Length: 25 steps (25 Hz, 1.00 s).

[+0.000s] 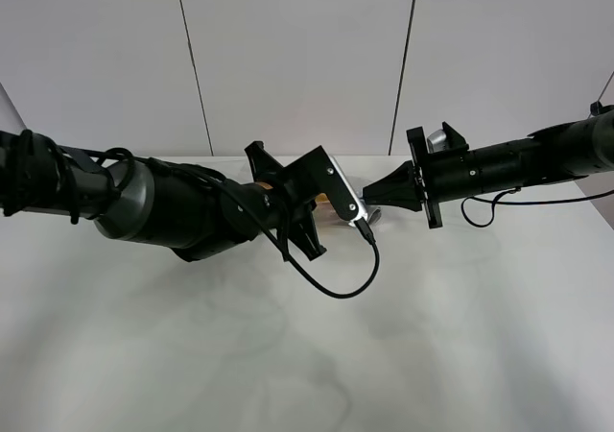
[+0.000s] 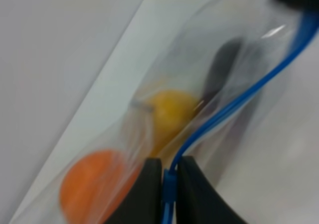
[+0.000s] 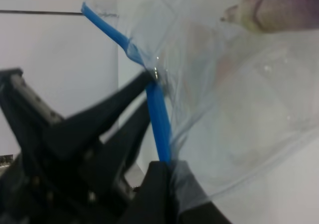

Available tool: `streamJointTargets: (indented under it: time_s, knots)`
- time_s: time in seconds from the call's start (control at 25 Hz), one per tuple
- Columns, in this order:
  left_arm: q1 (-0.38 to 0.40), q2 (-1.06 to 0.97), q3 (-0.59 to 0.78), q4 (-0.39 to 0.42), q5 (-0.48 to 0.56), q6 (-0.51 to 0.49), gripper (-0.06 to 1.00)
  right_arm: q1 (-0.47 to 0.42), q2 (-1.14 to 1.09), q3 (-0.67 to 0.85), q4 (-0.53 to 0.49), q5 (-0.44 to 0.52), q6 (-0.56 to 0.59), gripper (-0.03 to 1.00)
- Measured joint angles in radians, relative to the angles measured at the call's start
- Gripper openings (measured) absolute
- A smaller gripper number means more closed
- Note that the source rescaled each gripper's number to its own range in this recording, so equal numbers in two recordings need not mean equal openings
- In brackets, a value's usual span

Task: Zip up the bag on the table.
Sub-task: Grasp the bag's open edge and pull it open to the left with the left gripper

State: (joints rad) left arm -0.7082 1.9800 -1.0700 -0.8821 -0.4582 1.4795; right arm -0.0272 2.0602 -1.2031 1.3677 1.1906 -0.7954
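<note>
Two tools clamped on one blue zipper strip of the bag. Left tool, bottom centre of its wrist view: fingers pressed together with only the strip between them. Right tool, bottom centre of its own view: likewise pinched tight on the strip, with the left tool's dark tips gripping the same strip just above, near mid-frame. From the high camera: left arm reaching in from the left edge, right arm from the right edge, tips nearly meeting just right of centre, over the far part of the white surface. Bag almost wholly hidden between them there, only a yellow-orange glimpse, some clear plastic and a dark grey end at right showing; resting or lifted, cannot tell. Through the clear plastic in the left wrist view: orange round item at lower left, yellow one at centre, dark blurred shape toward upper right. Purple item with a pale tip at upper right of the right wrist view.
</note>
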Motion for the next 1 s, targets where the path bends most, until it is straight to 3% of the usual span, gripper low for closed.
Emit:
streamJointTargets:
  time_s: [0.28,1.0]
  knots:
    - [0.088,0.0,0.0,0.003,0.007,0.067,0.0,0.0,0.0,-0.001,0.007,0.0,0.001,0.0]
    - [0.328,-0.001,0.0,0.078,0.064,0.076,0.0,0.011,0.0,-0.002,0.032,-0.004,0.007,0.0]
